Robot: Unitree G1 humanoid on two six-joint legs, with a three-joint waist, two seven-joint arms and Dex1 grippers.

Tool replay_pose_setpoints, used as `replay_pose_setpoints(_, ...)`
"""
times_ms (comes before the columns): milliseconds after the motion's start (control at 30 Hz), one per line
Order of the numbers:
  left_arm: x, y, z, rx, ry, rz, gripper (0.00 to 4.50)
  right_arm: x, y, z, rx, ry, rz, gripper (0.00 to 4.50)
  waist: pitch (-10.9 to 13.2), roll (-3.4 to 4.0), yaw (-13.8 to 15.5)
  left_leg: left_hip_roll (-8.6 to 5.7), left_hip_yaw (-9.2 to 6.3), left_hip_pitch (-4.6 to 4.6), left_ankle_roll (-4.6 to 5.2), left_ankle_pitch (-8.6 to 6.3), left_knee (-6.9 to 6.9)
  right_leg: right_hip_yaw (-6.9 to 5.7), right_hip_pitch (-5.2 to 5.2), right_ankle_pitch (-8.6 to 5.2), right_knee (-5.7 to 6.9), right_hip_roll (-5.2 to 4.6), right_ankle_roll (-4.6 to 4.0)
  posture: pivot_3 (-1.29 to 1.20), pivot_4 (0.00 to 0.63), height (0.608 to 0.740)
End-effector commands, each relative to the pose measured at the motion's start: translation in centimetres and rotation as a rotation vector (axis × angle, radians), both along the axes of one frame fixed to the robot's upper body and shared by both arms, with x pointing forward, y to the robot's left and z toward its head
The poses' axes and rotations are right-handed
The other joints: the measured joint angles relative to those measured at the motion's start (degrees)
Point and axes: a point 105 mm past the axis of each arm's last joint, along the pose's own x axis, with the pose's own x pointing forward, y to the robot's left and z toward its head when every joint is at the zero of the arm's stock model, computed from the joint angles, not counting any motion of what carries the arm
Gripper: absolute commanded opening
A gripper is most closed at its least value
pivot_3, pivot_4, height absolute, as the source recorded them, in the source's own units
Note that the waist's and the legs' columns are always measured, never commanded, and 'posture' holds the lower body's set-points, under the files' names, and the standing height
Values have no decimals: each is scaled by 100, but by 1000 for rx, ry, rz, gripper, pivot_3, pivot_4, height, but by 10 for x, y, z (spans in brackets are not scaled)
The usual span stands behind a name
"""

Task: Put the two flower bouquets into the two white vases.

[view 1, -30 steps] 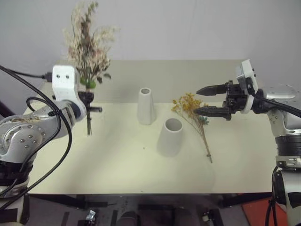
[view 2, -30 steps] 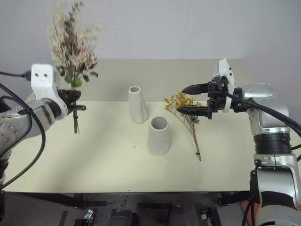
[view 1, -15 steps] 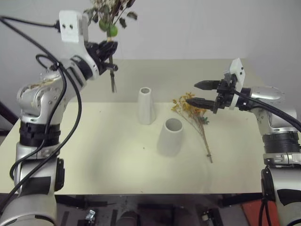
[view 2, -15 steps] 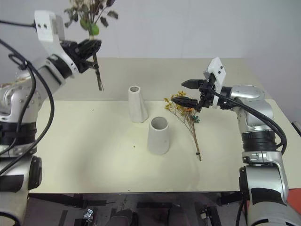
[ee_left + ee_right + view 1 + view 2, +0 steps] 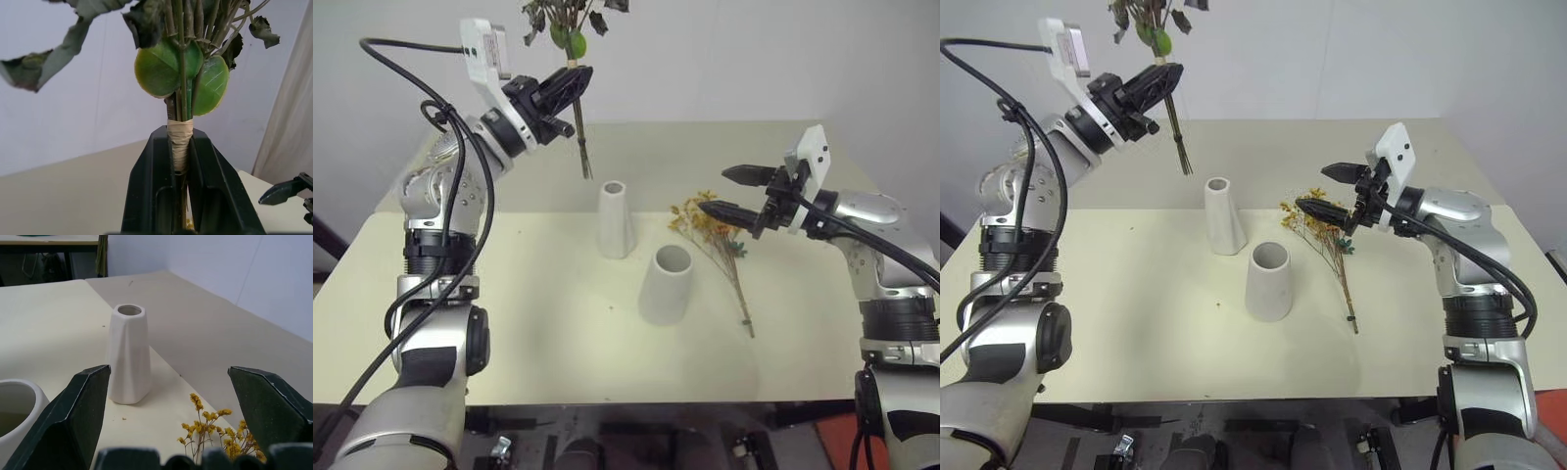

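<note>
Up in the air, the dried bunch [image 5: 570,39] hangs clamped by the left claw [image 5: 570,86], pinched at its taped stem binding just below the round green leaves; its thin stem ends point down, above and a little left of the slim vase [image 5: 616,219]. It looks light, dry and brittle, so the taped binding is the sound place to hold. The yellow bunch [image 5: 715,240] lies flat on the table [image 5: 509,323], right of the wide vase [image 5: 667,285]. The right claw [image 5: 732,193] hovers spread wide over its blooms. Those wiry stems seem limp and easily crushed; the bare lower stem looks the better hold.
</note>
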Motion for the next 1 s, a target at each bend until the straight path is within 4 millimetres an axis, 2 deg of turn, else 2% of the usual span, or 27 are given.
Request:
replay_pose_setpoints(33,-2,1,21,-21,-89,-4,118,-10,-3,17,28,-64,-8,4500,0,0,3,0,0,-4,0,0,2,-1,-3,0,0,0,0,0,150,740)
replay_pose_setpoints(300,2,-18,27,-57,-105,-65,118,-16,-6,13,44,-55,-36,4500,0,0,8,0,0,-26,1,0,13,-1,-20,2,1,0,3,0,150,740)
replay_pose_setpoints(667,10,-28,5,-42,-51,-91,118,-25,-12,9,52,-44,-61,4500,0,0,5,0,-1,-25,22,-10,16,-1,-20,2,7,0,4,0,150,740)
replay_pose_setpoints(1000,13,-33,-6,-26,-35,-96,118,-32,-16,7,58,-34,-73,4500,0,-1,3,0,1,-24,24,-11,19,0,-19,3,8,0,5,0,150,740)
